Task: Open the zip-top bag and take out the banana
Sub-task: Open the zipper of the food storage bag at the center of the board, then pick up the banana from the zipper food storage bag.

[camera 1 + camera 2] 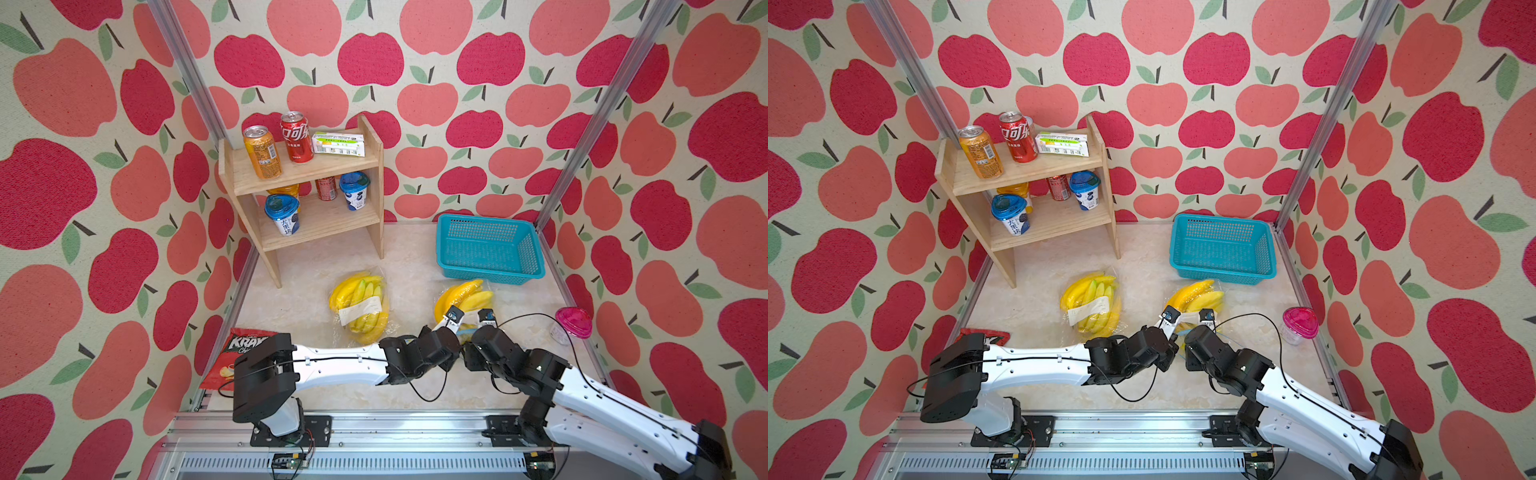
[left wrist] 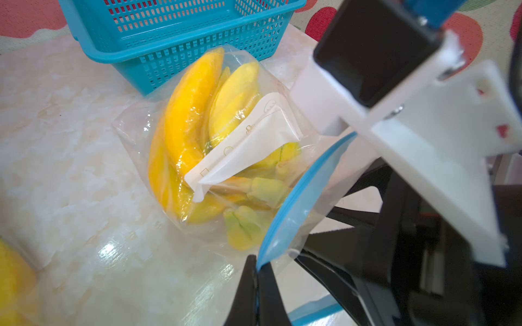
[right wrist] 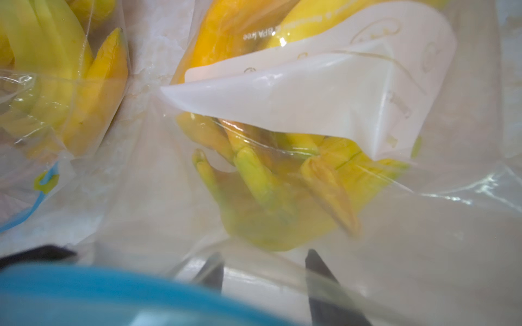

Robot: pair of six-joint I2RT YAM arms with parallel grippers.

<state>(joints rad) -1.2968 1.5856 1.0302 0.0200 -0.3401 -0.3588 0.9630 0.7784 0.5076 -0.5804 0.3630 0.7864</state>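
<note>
The left gripper (image 2: 257,278) pinches the zip (image 2: 306,194) on the bag (image 2: 135,132), so the right gripper (image 3: 264,271), half open and empty, should reach gently for the banana (image 2: 192,107) at 12 o'clock.

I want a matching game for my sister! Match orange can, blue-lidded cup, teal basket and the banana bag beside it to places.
1 orange drink can
2 blue-lidded white plastic cup
3 teal plastic mesh basket
4 clear zip-top bag of yellow bananas

A pinched in the left gripper
B lower wooden shelf
C top wooden shelf
D table's back right corner

Pairs: 1-C, 2-B, 3-D, 4-A
</note>
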